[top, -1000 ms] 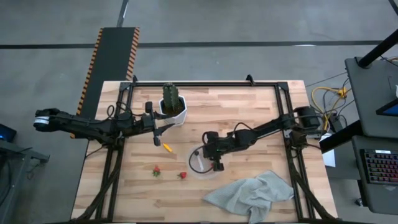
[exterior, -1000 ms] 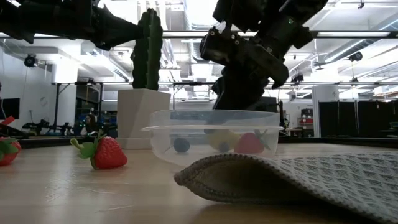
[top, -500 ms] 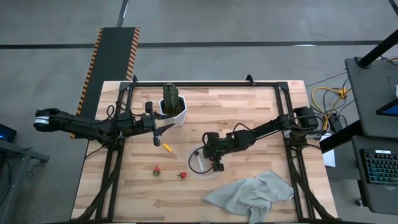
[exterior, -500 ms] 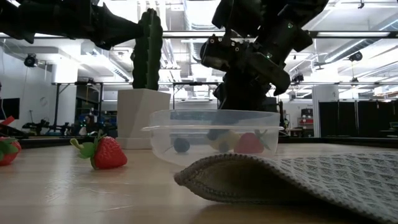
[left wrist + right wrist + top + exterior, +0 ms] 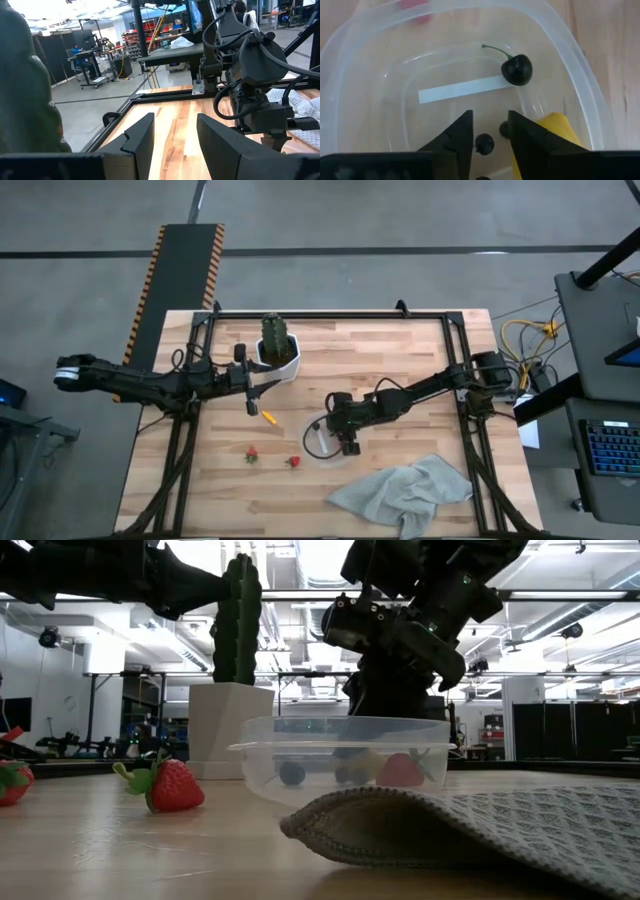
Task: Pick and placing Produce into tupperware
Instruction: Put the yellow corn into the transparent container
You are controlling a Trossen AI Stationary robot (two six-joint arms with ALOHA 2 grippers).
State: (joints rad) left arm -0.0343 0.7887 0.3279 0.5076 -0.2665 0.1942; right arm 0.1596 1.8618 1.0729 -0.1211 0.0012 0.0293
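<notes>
Change: right gripper stayed low over the tupperware, fingers slightly spread, empty; berry had just landed inside.
Left gripper: spread, idle near the cactus.
Meaning: you had 2 strawberries and the carrot remaining on the table.

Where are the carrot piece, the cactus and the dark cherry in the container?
carrot piece (image 5: 268, 417), high view, middle of the orange piece.
cactus (image 5: 237, 620), low view, middle of the green stem.
dark cherry (image 5: 516, 69), right wrist view, middle of the round fruit, inside the container (image 5: 580, 90), on its floor.
</notes>
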